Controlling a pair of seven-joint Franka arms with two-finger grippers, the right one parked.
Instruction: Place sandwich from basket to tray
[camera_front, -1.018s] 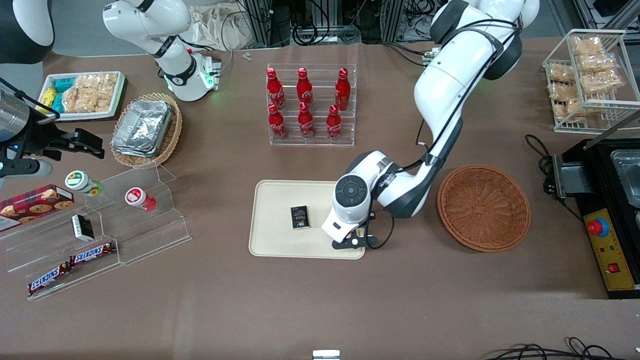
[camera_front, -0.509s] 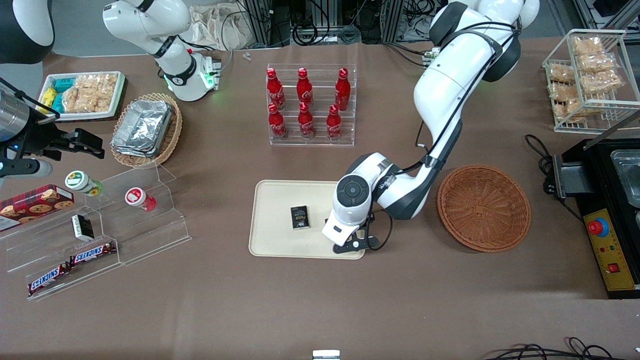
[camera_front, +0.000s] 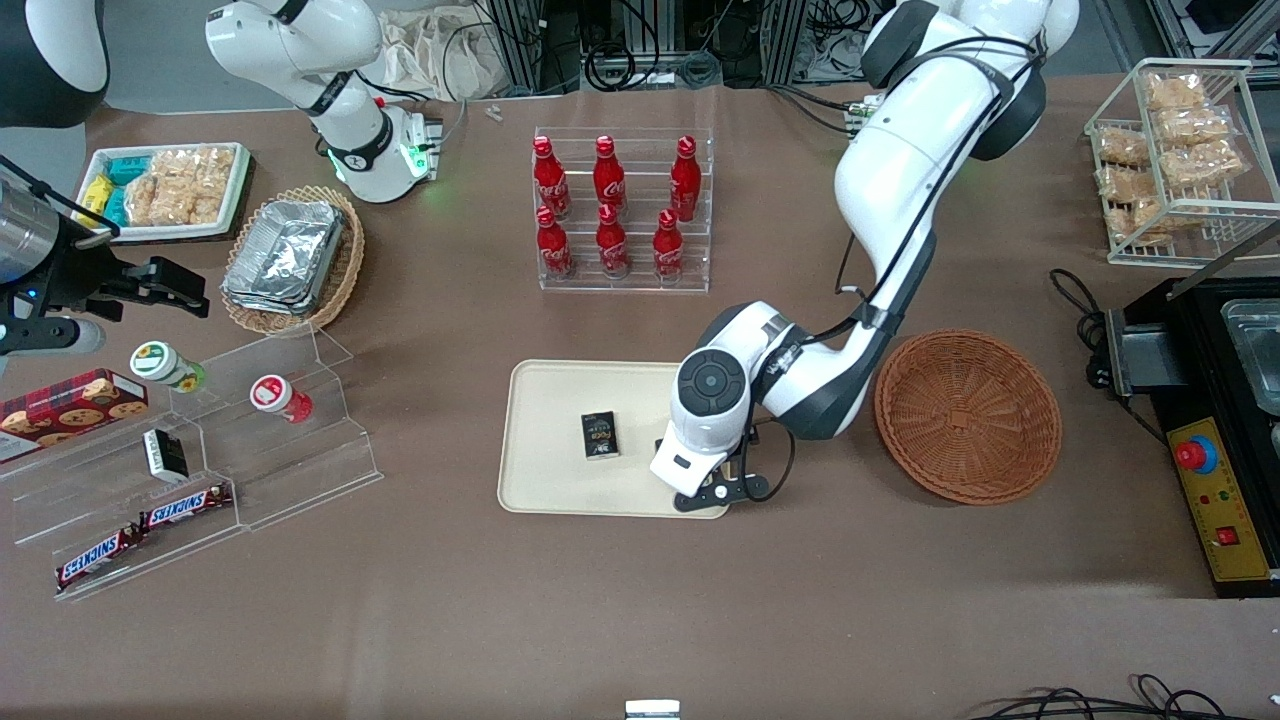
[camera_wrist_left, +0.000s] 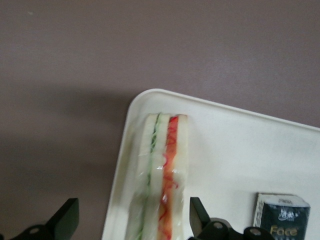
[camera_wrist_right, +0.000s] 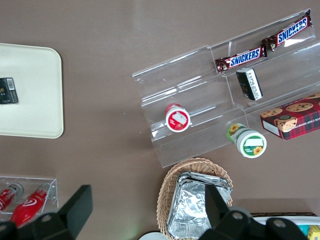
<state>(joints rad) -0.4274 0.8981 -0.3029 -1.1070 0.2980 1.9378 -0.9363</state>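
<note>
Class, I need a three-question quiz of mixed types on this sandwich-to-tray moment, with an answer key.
1. True or false: the sandwich lies on the tray.
2. Multiple choice: the hand has its fingers A) clamped on the sandwich, B) spread on either side of the sandwich, C) gripping the small black box.
3. Short answer: what does the basket hold?

Key: 1 true, it rests near a corner of the tray. 2 B, gaps show between each fingertip and the sandwich. 3 Nothing visible; the front view shows only bare wicker.
</note>
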